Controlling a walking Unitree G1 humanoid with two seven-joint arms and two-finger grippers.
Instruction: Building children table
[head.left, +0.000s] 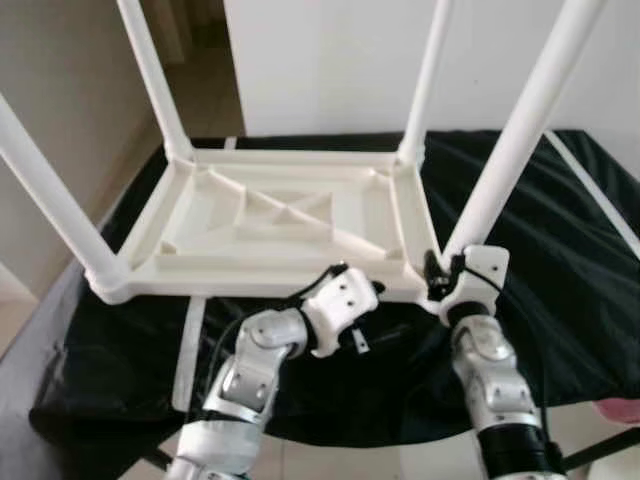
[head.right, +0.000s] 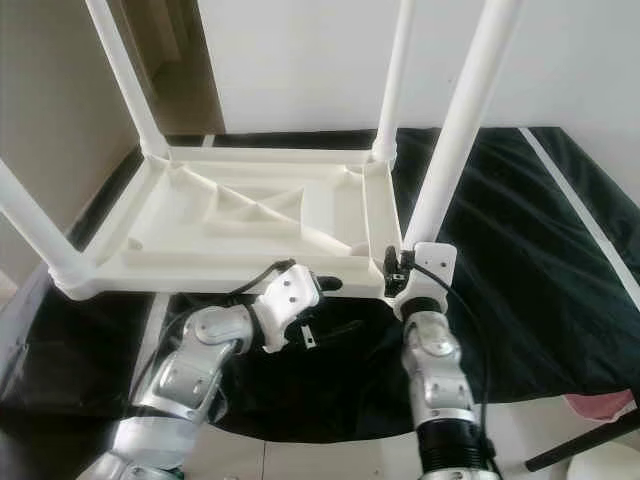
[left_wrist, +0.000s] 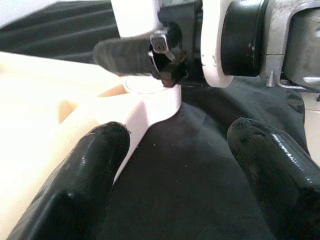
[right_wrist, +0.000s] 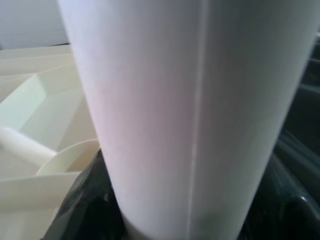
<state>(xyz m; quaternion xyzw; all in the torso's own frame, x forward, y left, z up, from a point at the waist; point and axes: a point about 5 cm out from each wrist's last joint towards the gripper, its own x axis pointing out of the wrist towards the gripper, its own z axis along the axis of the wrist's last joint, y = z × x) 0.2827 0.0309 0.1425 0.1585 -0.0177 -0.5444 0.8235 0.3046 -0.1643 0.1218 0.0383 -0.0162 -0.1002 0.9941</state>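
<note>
The white plastic table (head.left: 270, 225) is lying upside down on a black cloth (head.left: 560, 260), four legs pointing up, while the right gripper (head.left: 440, 272) is clasping the near right leg (head.left: 510, 150) and the left gripper (left_wrist: 175, 165) is hovering spread beside that corner.

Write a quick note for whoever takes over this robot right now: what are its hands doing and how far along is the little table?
Right gripper: shut on the near right leg, at its base.
Left gripper: open, at the tabletop's near edge, holding nothing.
Tabletop lies upside down on the black cloth.
Done: all four legs stand up in the corners.
Left: whether the near right leg is fully seated cannot be told; then turn the table upright.
</note>
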